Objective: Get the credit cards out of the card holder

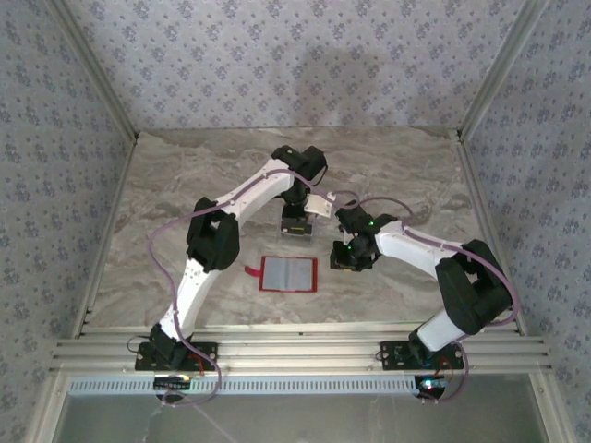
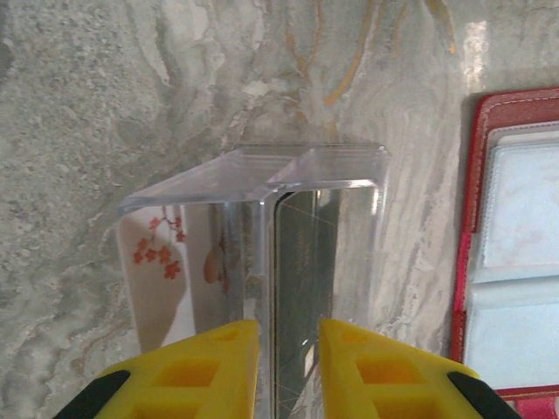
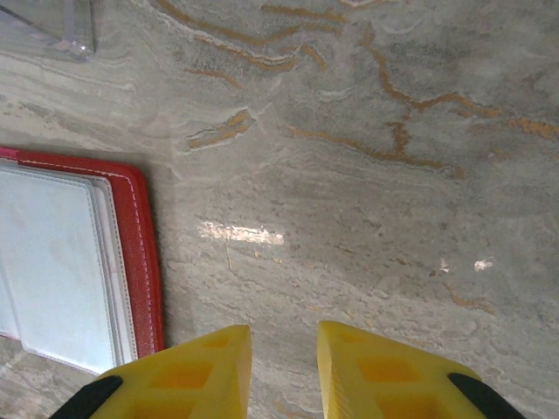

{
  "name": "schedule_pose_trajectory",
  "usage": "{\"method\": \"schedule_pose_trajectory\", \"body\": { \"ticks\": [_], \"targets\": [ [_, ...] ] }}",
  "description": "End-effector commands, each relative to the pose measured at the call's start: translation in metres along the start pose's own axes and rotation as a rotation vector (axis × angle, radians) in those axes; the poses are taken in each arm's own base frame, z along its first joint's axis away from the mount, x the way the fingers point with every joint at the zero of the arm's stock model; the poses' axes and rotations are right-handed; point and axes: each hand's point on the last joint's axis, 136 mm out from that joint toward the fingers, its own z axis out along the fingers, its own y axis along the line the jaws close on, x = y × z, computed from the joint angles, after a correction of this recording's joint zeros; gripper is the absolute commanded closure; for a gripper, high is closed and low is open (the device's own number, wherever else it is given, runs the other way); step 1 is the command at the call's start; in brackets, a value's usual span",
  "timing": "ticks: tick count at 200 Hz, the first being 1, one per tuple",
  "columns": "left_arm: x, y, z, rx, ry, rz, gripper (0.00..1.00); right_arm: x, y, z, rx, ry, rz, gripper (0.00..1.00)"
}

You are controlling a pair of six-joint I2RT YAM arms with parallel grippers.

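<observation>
Releasing thin dark credit card (image 2: 157, 262) at 12 o'clock of flat red card holder (image 1: 288, 274): left gripper (image 2: 288, 336) narrowly parted, unclamped, so lift straight up. Right gripper (image 3: 282, 336) narrowly parted, empty.

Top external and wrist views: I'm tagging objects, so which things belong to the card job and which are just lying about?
Job:
- card holder, lying open
- credit cards, one with a blossom print

Lying about:
- clear plastic stand, not named in the job, though the cards show through it
</observation>
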Motion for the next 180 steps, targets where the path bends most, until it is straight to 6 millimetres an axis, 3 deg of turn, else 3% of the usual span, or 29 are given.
{"method": "schedule_pose_trajectory", "body": {
  "ticks": [1,74,117,180],
  "targets": [
    [-0.006,0.011,-0.037,-0.098,-0.051,-0.014,0.74,-0.005,0.004,-0.009,0.003,-0.018,-0.007,0.72],
    [-0.019,0.010,-0.068,-0.202,-0.261,-0.239,0.76,-0.010,0.014,-0.007,0.000,-0.021,-0.023,0.72],
    [-0.010,-0.012,-0.059,-0.178,-0.339,-0.456,0.76,-0.012,0.021,-0.004,-0.008,-0.020,-0.032,0.73],
    [-0.004,-0.023,-0.061,-0.132,-0.568,-0.940,0.76,-0.012,0.031,0.006,-0.037,-0.004,-0.039,0.73]
  ]
}}
